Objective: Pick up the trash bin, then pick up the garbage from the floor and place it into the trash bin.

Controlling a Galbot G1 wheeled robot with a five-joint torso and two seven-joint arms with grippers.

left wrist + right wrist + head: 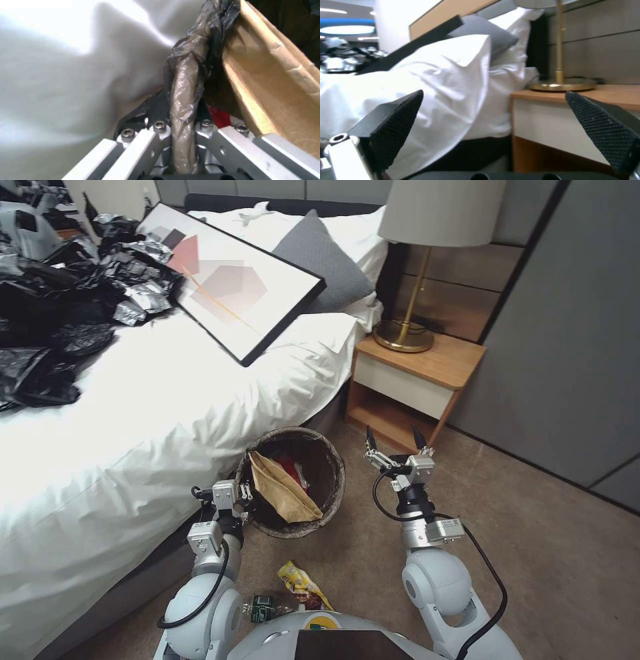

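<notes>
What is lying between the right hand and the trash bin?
Nothing: in the head view, bare carpet separates the open right hand from the trash bin.

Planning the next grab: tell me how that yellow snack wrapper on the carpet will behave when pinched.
The yellow snack wrapper looks crumpled and thin, so probably floppy and very light. Its glossy film may slip between fingertips. It lies flat on the carpet, so it likely needs a low pinch.

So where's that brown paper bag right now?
In the head view, the brown paper bag leans inside the trash bin, beside the bed, with the left gripper clamping the bin's rim.
</notes>
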